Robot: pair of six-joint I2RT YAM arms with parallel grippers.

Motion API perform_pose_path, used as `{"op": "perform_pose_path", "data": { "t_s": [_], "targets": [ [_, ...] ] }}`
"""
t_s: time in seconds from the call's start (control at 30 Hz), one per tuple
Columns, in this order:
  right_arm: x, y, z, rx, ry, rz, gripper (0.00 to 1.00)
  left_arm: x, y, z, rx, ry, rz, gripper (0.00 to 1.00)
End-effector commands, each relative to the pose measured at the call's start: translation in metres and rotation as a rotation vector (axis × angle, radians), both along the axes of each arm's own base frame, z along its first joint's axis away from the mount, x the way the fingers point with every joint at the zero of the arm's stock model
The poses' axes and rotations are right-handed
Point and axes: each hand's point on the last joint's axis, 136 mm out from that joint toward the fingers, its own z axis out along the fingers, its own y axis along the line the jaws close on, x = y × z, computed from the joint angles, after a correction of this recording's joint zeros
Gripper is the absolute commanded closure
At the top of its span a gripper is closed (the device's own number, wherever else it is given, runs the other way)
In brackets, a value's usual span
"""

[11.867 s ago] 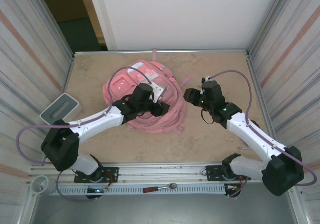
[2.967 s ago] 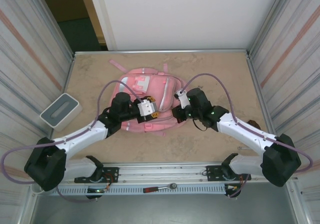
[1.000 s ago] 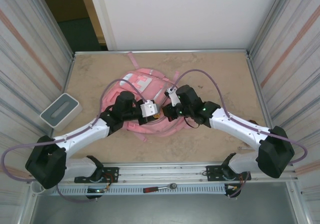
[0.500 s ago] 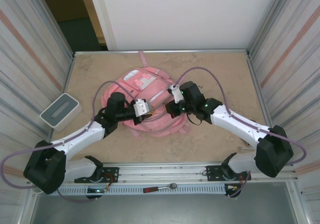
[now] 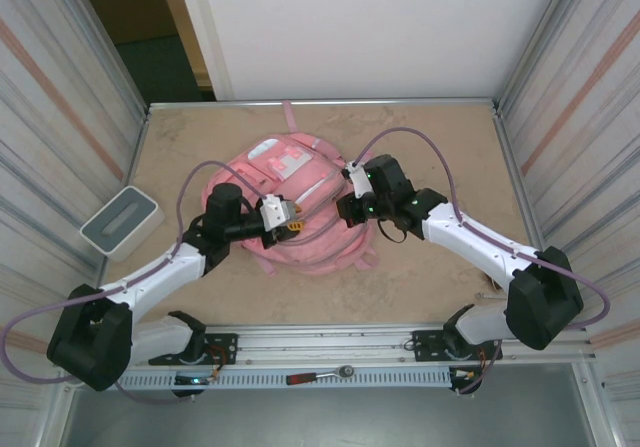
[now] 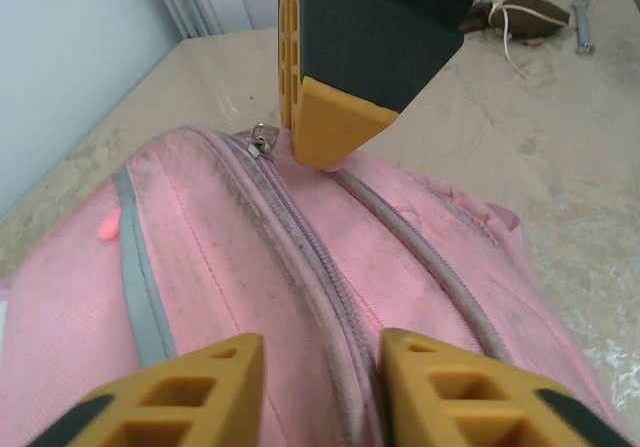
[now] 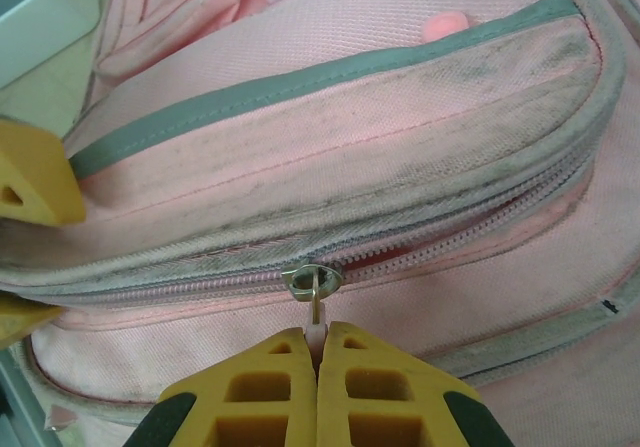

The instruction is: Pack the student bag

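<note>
Right wrist shows the grubby pink student bag (image 7: 400,117), right claw (image 7: 318,342) pinching its zip pull (image 7: 312,285), left claw (image 6: 320,347) parted, empty.

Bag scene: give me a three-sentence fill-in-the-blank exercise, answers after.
The right gripper is shut on the zip pull of the ____ bag.
The left gripper stands ____, straddling the zip.
In the top view the grey box lies to the bag's ____.
Answers: pink; open; left.

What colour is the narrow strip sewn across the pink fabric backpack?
Grey. The narrow strip on the pink fabric backpack shows best in the right wrist view.
</note>
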Motion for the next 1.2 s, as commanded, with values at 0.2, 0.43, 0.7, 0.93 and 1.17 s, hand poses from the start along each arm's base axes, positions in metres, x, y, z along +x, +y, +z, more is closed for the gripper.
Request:
{"op": "perform_pose_path", "data": {
  "t_s": [0.2,0.43,0.7,0.93,1.17],
  "targets": [
    [-0.014,0.015,0.051,0.117,-0.075,0.021,1.00,0.004,-0.028,0.017,0.092,-0.055,0.031,0.47],
    [-0.028,0.020,0.063,0.156,-0.093,0.044,1.00,0.019,-0.030,-0.001,0.156,-0.026,0.081,0.60],
    [-0.023,-0.009,0.028,0.000,-0.075,-0.045,1.00,0.008,-0.022,0.013,0.054,-0.041,0.032,0.92],
    [-0.028,0.001,0.022,0.062,-0.044,0.006,1.00,0.005,-0.020,0.022,-0.016,-0.039,0.011,1.00],
    [-0.025,0.012,-0.003,0.050,-0.032,0.028,1.00,0.007,-0.022,0.022,-0.035,-0.022,0.014,1.00]
  ]
}}
